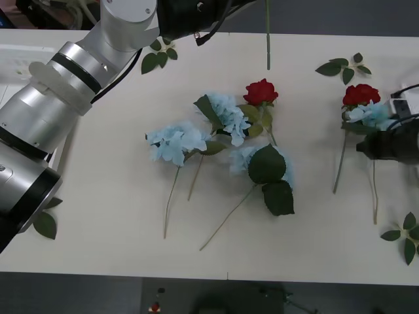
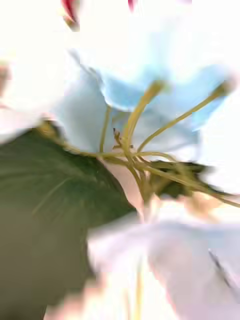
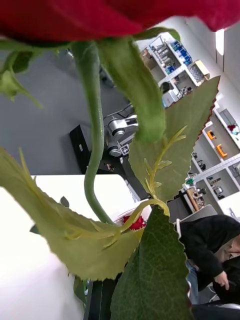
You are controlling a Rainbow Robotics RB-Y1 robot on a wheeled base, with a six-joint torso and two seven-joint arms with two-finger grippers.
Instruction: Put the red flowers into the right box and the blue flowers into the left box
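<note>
front view: table [image 1: 98, 261] with three blue flowers grouped at centre, one red rose among them, a rose-and-blue pair at the right edge
left arm: raised across the upper left; a thin green stem [image 1: 267, 39] hangs straight down from it above the far side of the table
left gripper: left wrist view has a red rose [image 3: 100, 15] pressed close to the lens, stem and leaves trailing away; judged to be holding that rose, though the fingers themselves are hidden
right arm: dark wrist [image 1: 393, 145] low at the right edge, up against the right blue flower [image 1: 372, 114] and the right rose [image 1: 360, 95]
right gripper: right wrist view has pale blue petals and a dark leaf hard against the lens; cannot tell how wide the fingers stand
centre blue flowers: heads at [image 1: 175, 142], [image 1: 226, 112], [image 1: 243, 158]; long axes run from heads at mid-table to stem ends pointing toward the robot
centre rose: [image 1: 260, 91], bloom away from the robot, stem toward it
step in hand: judged, left arm carrying a rose, right arm closing on the right blue flower
next move: the rose belongs in the right box, so the carry must cross the table
</note>
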